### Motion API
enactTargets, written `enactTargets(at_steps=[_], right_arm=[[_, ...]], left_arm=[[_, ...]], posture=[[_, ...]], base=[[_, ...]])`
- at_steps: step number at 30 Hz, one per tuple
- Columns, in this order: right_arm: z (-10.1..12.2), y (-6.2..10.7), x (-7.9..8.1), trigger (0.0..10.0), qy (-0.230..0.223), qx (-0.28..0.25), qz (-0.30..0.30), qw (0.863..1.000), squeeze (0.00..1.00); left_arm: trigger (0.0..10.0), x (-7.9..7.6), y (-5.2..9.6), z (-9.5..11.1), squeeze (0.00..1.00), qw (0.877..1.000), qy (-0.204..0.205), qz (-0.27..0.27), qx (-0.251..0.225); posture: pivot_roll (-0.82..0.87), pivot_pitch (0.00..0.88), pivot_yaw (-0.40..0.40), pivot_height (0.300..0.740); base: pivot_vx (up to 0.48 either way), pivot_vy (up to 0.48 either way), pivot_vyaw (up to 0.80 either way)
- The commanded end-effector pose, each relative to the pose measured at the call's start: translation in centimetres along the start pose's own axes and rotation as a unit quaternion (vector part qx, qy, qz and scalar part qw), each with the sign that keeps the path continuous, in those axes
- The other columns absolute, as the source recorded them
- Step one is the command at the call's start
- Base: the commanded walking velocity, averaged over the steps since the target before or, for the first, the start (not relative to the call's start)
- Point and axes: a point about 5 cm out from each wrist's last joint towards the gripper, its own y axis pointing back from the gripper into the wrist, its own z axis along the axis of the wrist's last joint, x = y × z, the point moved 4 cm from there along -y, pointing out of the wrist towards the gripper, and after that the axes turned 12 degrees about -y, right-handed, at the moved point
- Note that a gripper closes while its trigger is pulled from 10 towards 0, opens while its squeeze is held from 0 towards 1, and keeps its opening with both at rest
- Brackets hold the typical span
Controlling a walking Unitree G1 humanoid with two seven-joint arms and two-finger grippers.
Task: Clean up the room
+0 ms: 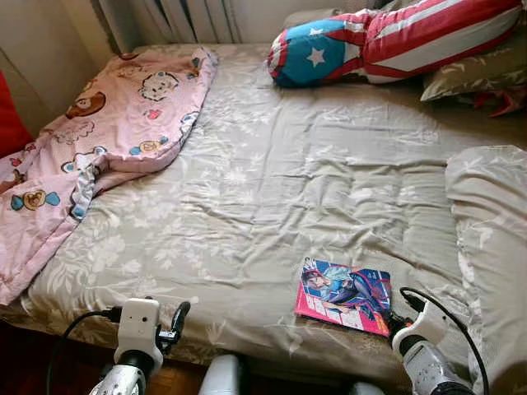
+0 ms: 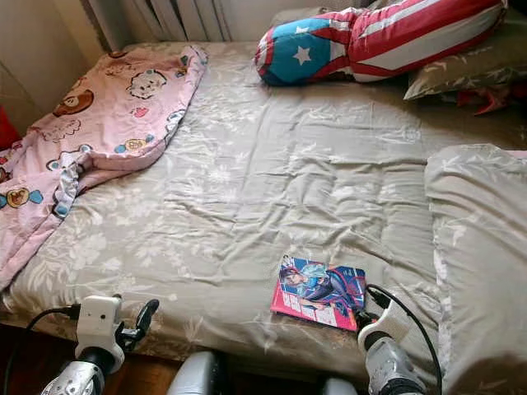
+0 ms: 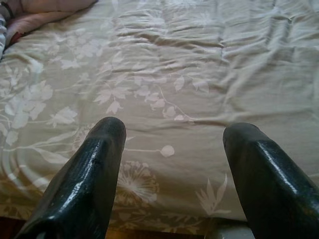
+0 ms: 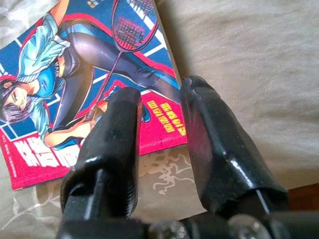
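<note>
One comic book (image 1: 343,295) lies near the bed's (image 1: 272,189) front edge. Your right pincer (image 4: 159,107), fingers narrowly parted, sits at its corner. Left pincer (image 3: 172,144) spread wide, empty, over the sheet.

Comic book (image 4: 84,74) on the near right of the bed: cover carried white and yellow characters along its red lower band, too blurred and angled to read. Pillow (image 1: 395,37) at far right bore a white star, no lettering.
</note>
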Motion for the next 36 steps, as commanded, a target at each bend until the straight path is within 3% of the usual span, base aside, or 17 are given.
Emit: enactTargets(at_steps=[1,5,8,10,13,15,20,25,31,33,36], right_arm=[[-0.4,0.2,-1.0,10.0,-0.002,0.003,-0.018,1.000,0.00],[0.9,0.2,-0.6,10.0,0.004,-0.031,-0.003,1.000,0.00],[1.4,0.2,0.7,10.0,0.059,-0.055,0.038,0.996,0.00],[1.1,0.4,1.4,10.0,0.090,-0.067,0.066,0.991,0.00],[0.3,0.6,1.5,10.0,0.093,-0.064,0.079,0.990,0.00],[-1.0,0.9,1.0,10.0,0.120,-0.049,0.078,0.988,0.00],[-3.4,1.5,-0.1,10.0,0.124,-0.028,0.075,0.989,0.00],[-7.0,2.4,-1.5,10.0,0.137,0.019,0.059,0.989,0.00],[-8.4,2.8,-2.4,10.0,0.160,0.047,0.036,0.985,0.00],[-8.9,2.8,-2.8,10.0,0.178,0.062,0.022,0.982,0.00],[-8.8,2.8,-3.1,10.0,0.179,0.063,0.012,0.982,0.00]], left_arm=[[10.0,-0.1,0.2,-0.6,0.00,1.000,-0.001,-0.004,0.014],[10.0,-0.2,-0.2,-0.6,0.00,1.000,0.001,-0.005,0.013],[10.0,-0.4,-0.8,-0.9,0.00,1.000,0.007,-0.004,0.016],[10.0,-0.4,-1.5,-1.5,0.00,0.999,0.025,0.003,0.027],[10.0,-0.5,-2.3,-2.0,0.00,0.999,0.033,0.006,0.035],[10.0,-0.6,-2.9,-2.4,0.00,0.998,0.044,0.008,0.044],[10.0,-1.0,-3.7,-3.6,0.00,0.997,0.048,0.003,0.065],[10.0,-2.2,-4.5,-6.3,0.00,0.992,0.045,-0.008,0.117],[10.0,-2.6,-4.3,-8.3,0.00,0.986,0.041,-0.011,0.164],[10.0,-2.8,-3.6,-10.2,0.00,0.977,0.040,-0.013,0.210],[10.0,-3.0,-2.9,-11.3,0.00,0.970,0.043,-0.014,0.239]], posture=[[0.16,0.176,0.086,0.657],[0.14,0.165,0.082,0.657],[0.12,0.146,0.073,0.657],[0.11,0.130,0.067,0.665],[0.09,0.103,0.059,0.684],[0.08,0.091,0.055,0.699],[0.05,0.051,0.047,0.719],[0.03,0.000,0.030,0.740],[0.01,0.000,0.017,0.740],[0.00,0.000,0.006,0.740],[-0.01,0.000,0.004,0.740]], base=[[0.000,0.000,0.00],[0.000,0.000,0.00],[0.000,0.000,0.00],[0.000,0.000,0.00],[0.000,0.000,0.00],[0.000,0.000,0.00],[0.000,0.000,0.00],[0.000,0.000,0.00],[0.000,0.000,0.00],[0.000,0.000,0.00],[0.000,0.000,0.00]])
